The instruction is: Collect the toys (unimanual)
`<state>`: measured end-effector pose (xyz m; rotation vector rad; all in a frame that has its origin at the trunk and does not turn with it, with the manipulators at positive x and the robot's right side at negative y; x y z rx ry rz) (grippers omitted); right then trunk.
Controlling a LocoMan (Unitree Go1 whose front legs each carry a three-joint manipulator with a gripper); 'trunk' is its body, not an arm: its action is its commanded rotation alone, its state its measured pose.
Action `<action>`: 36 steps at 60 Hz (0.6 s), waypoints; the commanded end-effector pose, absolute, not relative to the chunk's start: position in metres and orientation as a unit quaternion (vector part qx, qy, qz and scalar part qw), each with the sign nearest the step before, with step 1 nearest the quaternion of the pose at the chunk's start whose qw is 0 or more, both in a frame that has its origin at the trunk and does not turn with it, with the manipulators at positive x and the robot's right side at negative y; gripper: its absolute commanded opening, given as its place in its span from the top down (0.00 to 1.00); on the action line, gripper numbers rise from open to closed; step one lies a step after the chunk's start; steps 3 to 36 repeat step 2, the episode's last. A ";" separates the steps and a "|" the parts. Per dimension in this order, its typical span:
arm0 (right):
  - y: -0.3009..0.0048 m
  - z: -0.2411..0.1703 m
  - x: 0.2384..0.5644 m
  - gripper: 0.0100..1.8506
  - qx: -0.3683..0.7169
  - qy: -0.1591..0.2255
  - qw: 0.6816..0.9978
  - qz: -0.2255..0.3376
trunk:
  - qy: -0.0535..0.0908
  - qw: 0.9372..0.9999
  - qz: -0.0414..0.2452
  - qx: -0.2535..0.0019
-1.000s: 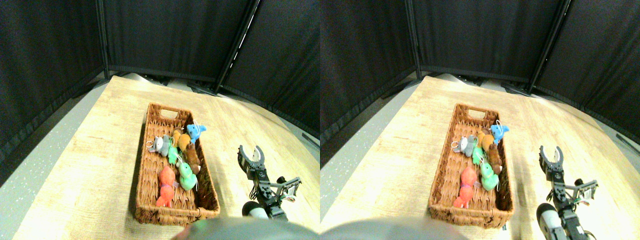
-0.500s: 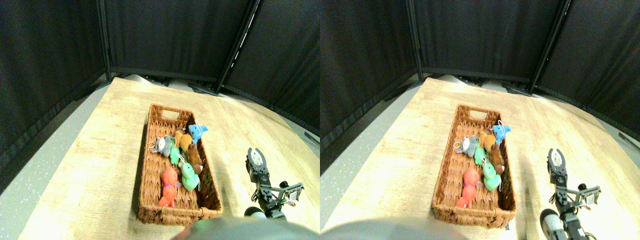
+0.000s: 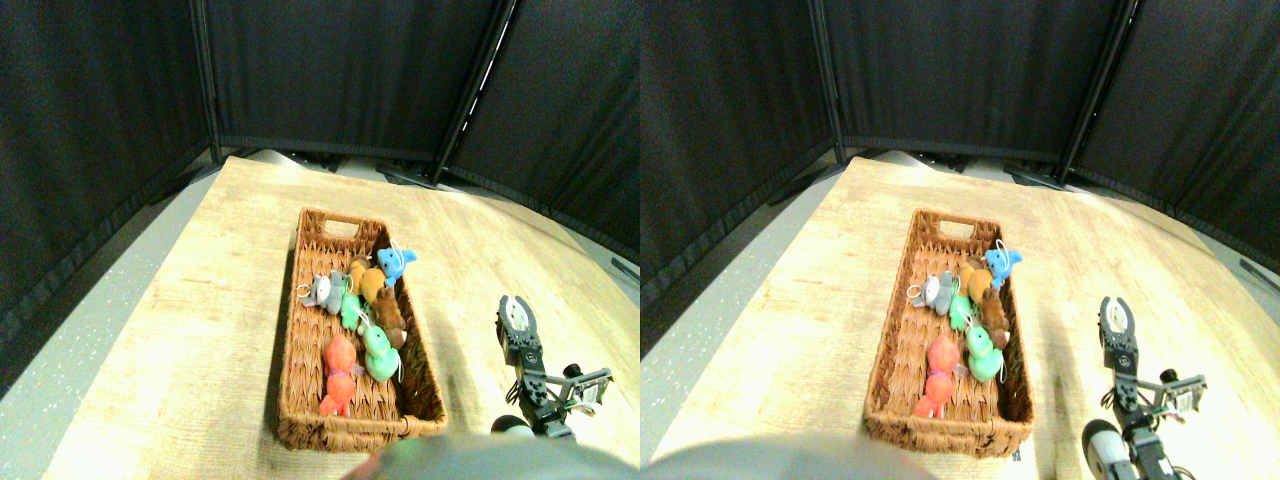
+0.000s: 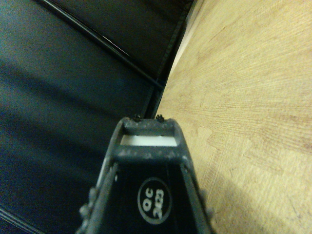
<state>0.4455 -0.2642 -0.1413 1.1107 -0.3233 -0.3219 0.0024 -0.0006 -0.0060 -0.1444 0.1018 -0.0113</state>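
Several toys lie together in a brown wicker basket (image 3: 296, 330) on the wooden board: a grey one (image 3: 322, 291), a bright blue one (image 3: 396, 264), an orange-brown one (image 3: 366, 281), a dark brown one (image 3: 387, 318), two mint green ones (image 3: 349, 308) (image 3: 378, 352) and an orange-red one (image 3: 336, 372). My right gripper (image 3: 515, 303) hovers over bare wood to the right of the basket, shut, with its tips meeting and nothing between them. The wrist view holds only the dark jaw frame (image 4: 148, 131), wood and black curtain, with no toy.
Black curtain panels (image 3: 340, 70) on a dark frame wall in the far side of the board. Grey speckled floor (image 3: 80, 300) runs along the board's left edge. The basket has a handle cut-out (image 3: 338, 228) at its far end.
The jaws were spread wide earlier and are now shut. The gripper has drifted slightly right and nearer to me. The toys have not moved.
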 end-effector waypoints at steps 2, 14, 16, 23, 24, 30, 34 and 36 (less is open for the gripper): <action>-0.265 -0.135 0.446 0.97 0.513 -0.170 0.830 -0.135 | 0.036 0.997 -0.012 -0.071; -0.265 -0.135 0.446 0.97 0.513 -0.170 0.830 -0.135 | 0.036 0.997 -0.012 -0.071; -0.265 -0.135 0.446 0.97 0.513 -0.170 0.830 -0.135 | 0.036 0.997 -0.012 -0.071; -0.265 -0.135 0.446 0.97 0.513 -0.170 0.830 -0.135 | 0.036 0.997 -0.012 -0.071; -0.265 -0.135 0.446 0.97 0.513 -0.170 0.830 -0.135 | 0.036 0.997 -0.012 -0.071; -0.265 -0.135 0.446 0.97 0.513 -0.170 0.830 -0.135 | 0.036 0.997 -0.012 -0.071; -0.265 -0.135 0.446 0.97 0.513 -0.170 0.830 -0.135 | 0.036 0.997 -0.012 -0.071; -0.265 -0.135 0.446 0.97 0.513 -0.170 0.830 -0.135 | 0.036 0.997 -0.012 -0.071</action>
